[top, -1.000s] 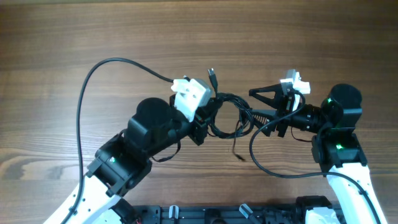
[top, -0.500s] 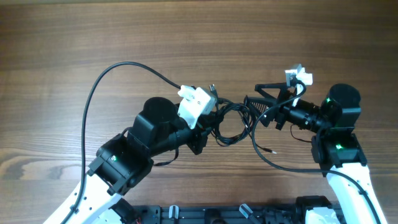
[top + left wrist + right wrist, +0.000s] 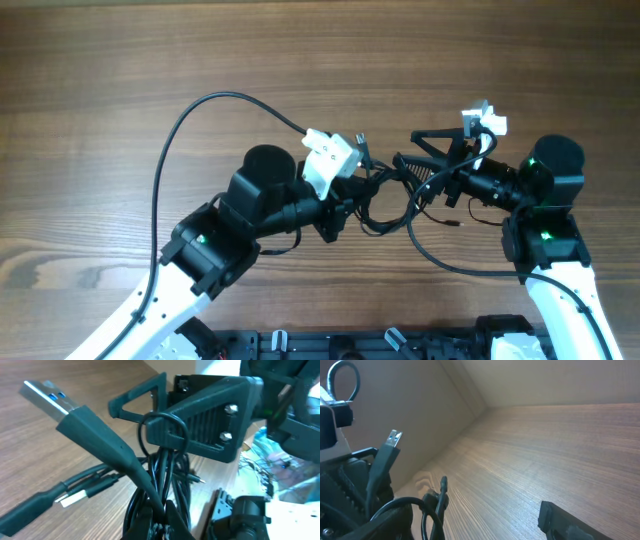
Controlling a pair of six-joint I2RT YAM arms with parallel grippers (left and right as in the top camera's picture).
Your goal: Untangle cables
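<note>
The cables (image 3: 378,198) are a small coil of thin black wires hanging between my two grippers. My left gripper (image 3: 347,203) is shut on the coil, seen close up in the left wrist view (image 3: 161,512). A USB plug (image 3: 47,394) sticks up from the bundle. It also shows in the overhead view (image 3: 361,141) and the right wrist view (image 3: 393,439). My right gripper (image 3: 408,150) is open. One cable loop (image 3: 162,430) is hooked round its lower finger (image 3: 205,417). In the right wrist view a loop (image 3: 422,510) lies beside the left finger. A loose thin end (image 3: 455,222) dangles below.
The wooden table (image 3: 150,60) stretches away to the far side and the left. The left arm's thick black cable (image 3: 190,115) arcs over the table. The right arm's thick cable (image 3: 440,262) loops near the front. A black rail (image 3: 350,345) runs along the front edge.
My left arm has moved right with the coil, closing the gap to the right gripper. The right gripper shifted a little, and the dangling end swung right.
</note>
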